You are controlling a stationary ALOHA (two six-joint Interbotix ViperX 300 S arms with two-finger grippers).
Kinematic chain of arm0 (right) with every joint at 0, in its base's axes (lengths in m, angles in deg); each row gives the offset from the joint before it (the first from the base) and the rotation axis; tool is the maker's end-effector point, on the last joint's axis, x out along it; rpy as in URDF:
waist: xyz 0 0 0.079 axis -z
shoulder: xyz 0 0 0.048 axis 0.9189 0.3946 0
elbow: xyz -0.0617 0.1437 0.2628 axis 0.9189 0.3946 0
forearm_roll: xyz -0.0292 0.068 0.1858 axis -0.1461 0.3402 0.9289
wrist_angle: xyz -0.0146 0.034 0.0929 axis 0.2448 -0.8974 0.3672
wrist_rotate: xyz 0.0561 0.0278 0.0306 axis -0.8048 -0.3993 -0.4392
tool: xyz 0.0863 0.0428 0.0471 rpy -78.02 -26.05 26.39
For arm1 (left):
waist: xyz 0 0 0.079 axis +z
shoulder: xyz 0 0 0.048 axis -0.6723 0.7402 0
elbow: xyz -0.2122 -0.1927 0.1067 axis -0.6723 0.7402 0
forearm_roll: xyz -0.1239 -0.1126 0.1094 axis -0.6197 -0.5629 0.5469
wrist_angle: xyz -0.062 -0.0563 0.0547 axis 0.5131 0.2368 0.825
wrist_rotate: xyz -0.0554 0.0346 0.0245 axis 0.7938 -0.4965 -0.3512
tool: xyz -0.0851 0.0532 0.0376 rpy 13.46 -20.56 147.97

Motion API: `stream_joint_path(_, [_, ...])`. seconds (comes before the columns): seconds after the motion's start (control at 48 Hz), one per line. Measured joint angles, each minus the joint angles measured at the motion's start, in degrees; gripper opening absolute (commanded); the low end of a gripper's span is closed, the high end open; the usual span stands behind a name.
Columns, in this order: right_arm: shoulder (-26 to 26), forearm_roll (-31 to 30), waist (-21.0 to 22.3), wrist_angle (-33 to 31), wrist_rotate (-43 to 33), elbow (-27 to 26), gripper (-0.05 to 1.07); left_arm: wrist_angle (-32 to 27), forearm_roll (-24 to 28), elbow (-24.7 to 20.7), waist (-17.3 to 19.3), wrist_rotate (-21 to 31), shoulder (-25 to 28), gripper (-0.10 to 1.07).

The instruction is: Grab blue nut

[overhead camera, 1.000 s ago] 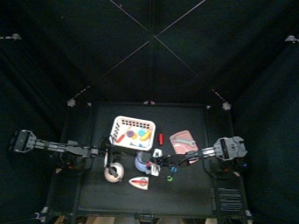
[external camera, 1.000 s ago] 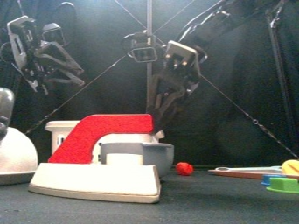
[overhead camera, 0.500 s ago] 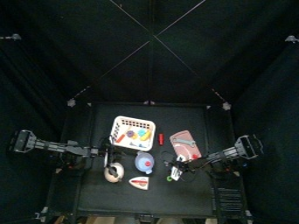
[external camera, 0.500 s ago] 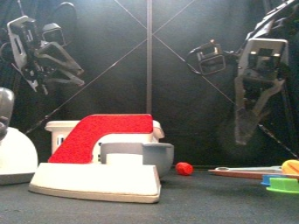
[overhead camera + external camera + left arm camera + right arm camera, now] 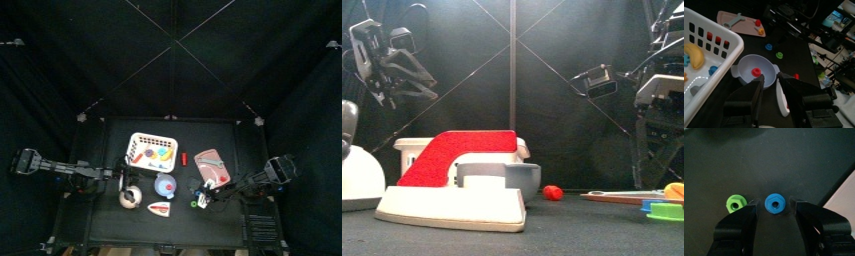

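Observation:
The blue nut [image 5: 775, 203] lies flat on the black table beside a green nut [image 5: 736, 202]. My right gripper [image 5: 775, 208] is open and points down over it, with one jaw on each side of the blue nut and the green nut just outside one jaw. In the top view the right gripper [image 5: 206, 194] is at the table's front right, over the blue nut [image 5: 203, 193]. The left wrist view also shows the blue nut [image 5: 769, 47]. My left gripper [image 5: 768, 80] rests at the table's left with a narrow gap between its jaws, holding nothing.
A white basket [image 5: 154, 150] of small parts stands mid-table and a pink tray [image 5: 211, 163] to its right. A pale bowl [image 5: 166, 187], a toy kettle [image 5: 130, 197] and a red and white tool [image 5: 160, 208] lie at the front. A small red cylinder [image 5: 552, 192] lies behind the tool.
My right arm has swung from near the bowl to the front right and come down over the nuts. The left arm has not moved.

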Motion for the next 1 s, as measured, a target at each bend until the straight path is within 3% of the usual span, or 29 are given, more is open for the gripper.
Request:
stream_joint_path(0.542, [2.8, 1.2, 0.1, 0.0, -0.1, 0.0, 0.83, 0.0, 0.0, 0.1, 0.0, -0.1, 0.0, 0.72])
stream_joint_path(0.875, [2.8, 1.1, 0.1, 0.0, 0.0, -0.1, 0.60, 0.0, 0.0, 0.1, 0.0, 0.0, 0.0, 0.72])
stream_joint_path(1.0, [2.8, 1.2, 0.1, -0.2, -0.1, -0.2, 0.59, 0.0, 0.0, 0.0, -0.1, 0.0, 0.0, 0.72])
